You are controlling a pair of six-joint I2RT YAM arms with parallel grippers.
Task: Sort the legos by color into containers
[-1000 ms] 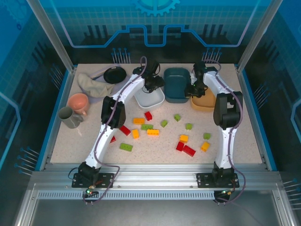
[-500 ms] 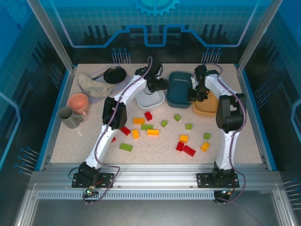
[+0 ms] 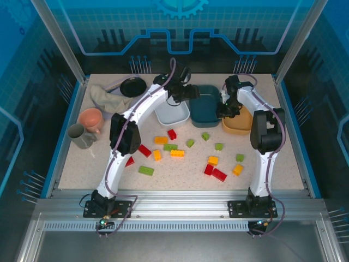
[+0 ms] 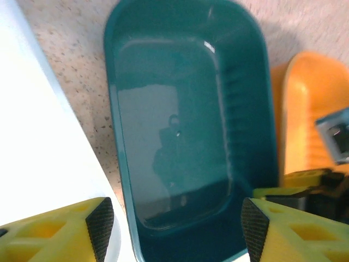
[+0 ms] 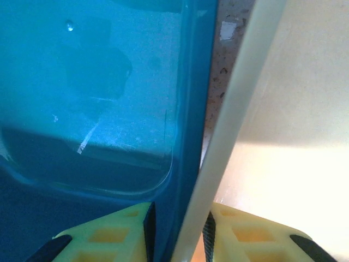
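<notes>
The left gripper hangs over the near end of the teal tray, fingers spread and with nothing between them. The white tray is just beside it on one side and the orange tray lies past the teal one on the other. The teal tray is bare inside, and its long axis runs straight away from this gripper.

The right gripper has its fingers pressed nearly together at the place where the teal wall and the orange rim meet. It seems to pinch the orange rim, with the teal wall caught in the same bite (which edge takes the force I cannot tell).

The legos all lie loose on the table, on the side of the trays toward the arm bases and well apart from both grippers. I judge that no sorting is done yet.

So the next pick means a pull back toward the bases. The left gripper is free and already spread, and the red lego lies just in front of the white tray, nearer to it than to the right gripper. Its long axis looks slanted, so the wrist may need a turn.
</notes>
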